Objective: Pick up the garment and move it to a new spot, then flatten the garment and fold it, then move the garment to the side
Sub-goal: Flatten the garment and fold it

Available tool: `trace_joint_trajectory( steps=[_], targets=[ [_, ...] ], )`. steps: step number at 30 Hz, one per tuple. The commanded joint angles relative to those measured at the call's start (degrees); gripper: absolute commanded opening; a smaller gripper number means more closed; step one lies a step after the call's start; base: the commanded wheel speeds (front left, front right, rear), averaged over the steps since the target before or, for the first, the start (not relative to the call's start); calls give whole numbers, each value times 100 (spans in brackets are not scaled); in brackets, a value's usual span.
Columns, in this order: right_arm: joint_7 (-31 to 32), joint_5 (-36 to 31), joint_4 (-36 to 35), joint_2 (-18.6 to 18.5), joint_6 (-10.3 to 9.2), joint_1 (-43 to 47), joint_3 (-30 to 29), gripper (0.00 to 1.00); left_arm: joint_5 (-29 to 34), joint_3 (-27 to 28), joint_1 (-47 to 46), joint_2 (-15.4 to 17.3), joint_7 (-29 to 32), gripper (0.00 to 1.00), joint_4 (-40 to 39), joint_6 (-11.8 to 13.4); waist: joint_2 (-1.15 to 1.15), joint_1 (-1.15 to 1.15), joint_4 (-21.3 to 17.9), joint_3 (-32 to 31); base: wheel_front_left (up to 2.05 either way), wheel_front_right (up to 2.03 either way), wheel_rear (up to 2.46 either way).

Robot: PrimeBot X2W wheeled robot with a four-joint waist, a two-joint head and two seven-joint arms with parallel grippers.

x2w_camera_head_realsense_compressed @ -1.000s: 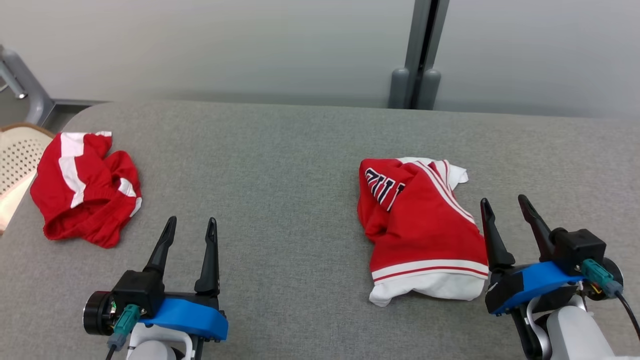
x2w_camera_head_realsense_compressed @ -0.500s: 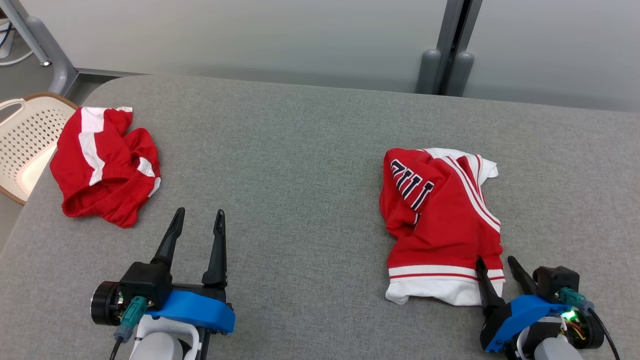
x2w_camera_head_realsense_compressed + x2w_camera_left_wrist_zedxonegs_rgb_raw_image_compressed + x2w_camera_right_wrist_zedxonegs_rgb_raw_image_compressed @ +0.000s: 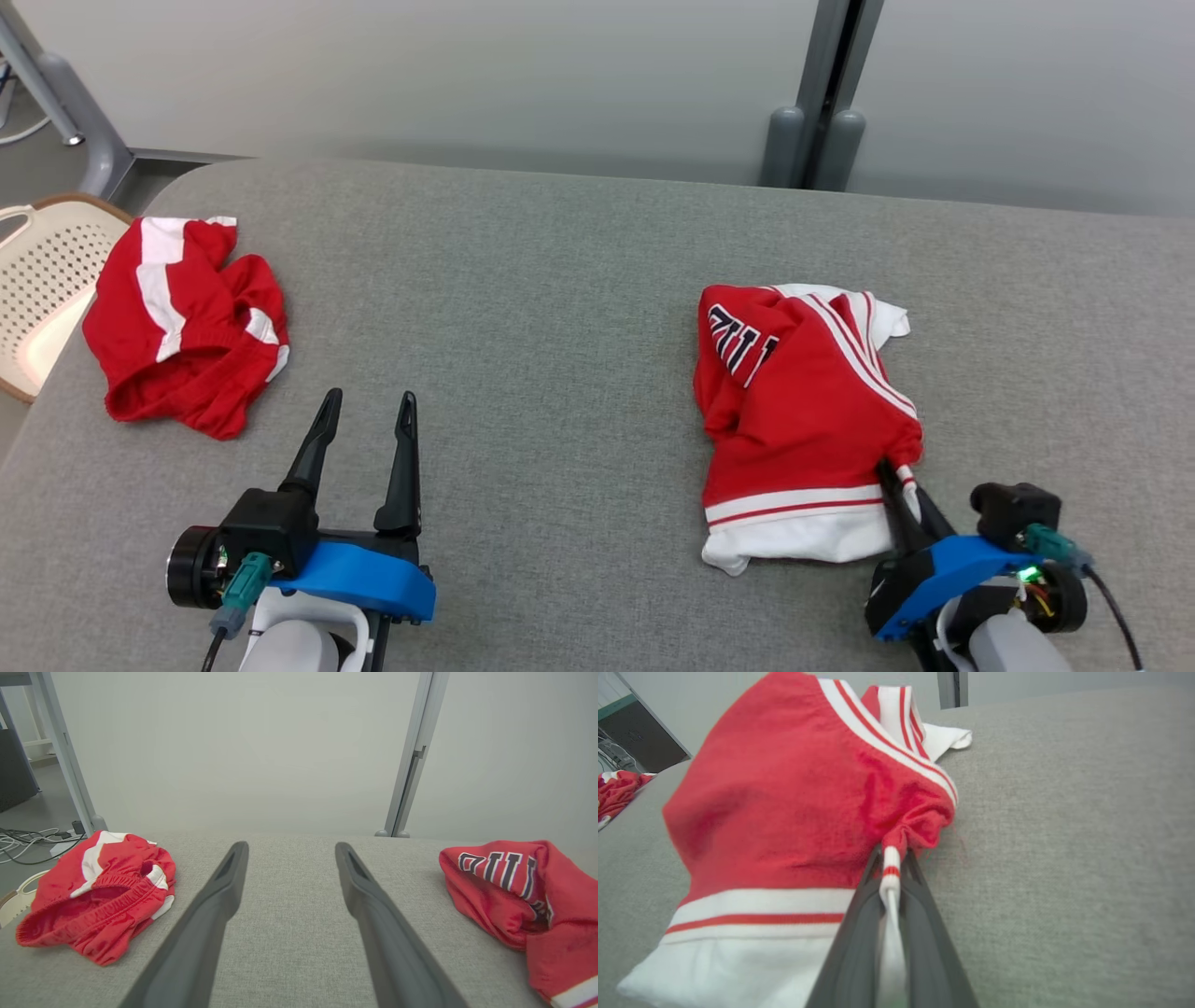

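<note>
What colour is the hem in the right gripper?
White hem with a red stripe, clearest in the right wrist view.

The fingers (image 3: 852, 952) pinch the red garment (image 3: 784, 788) at its striped hem.

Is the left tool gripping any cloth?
No, the left tool stands open over bare grey tabletop, between the red shorts and the lettered garment, touching neither.

Open table (image 3: 523, 308) lies between the shorts (image 3: 182, 327) and the jersey (image 3: 803, 411), well apart.
</note>
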Motion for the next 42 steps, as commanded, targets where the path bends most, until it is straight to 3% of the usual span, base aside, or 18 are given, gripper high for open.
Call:
trace_joint_trajectory(
  steps=[1, 6, 16, 22, 28, 35, 42],
  targets=[
    [-4, 10, -62, -50, 1, 75, -45, 0, 30, 23, 28, 0, -17, 100, -2, 10, 0, 0, -34, -25, 0, 0, 0],
    [-5, 62, -517, -351, 1, 243, -484, 0, 20, 63, 75, -34, -17, 100, -45, -1, 0, 0, -204, -64, 0, 0, 0],
    [-5, 176, -878, -1335, 1, 549, -1680, 0, 18, 125, 87, -115, -17, 100, -66, -42, 0, 0, -498, -101, 0, 0, 0],
    [-6, 164, -1239, -1447, 1, 640, -1808, 0, 9, 187, 139, -157, -17, 100, -31, -58, 0, 0, -558, -230, 0, 0, 0],
    [1, 214, -1900, -1038, 1, 574, -1157, 0, 16, 253, 191, -175, -17, 100, -54, -82, 0, 0, -518, -373, 0, 0, 0],
    [231, 342, -2466, -417, 1, 397, 508, 0, 43, 292, 209, -193, -17, 100, -91, -87, 0, 0, -268, -452, 0, 0, 0],
    [224, 517, -2307, -65, 1, 31, 2093, 0, 37, 241, 152, -225, -16, 100, -37, -133, 0, 0, 189, -444, 0, 0, 0]
  ],
)
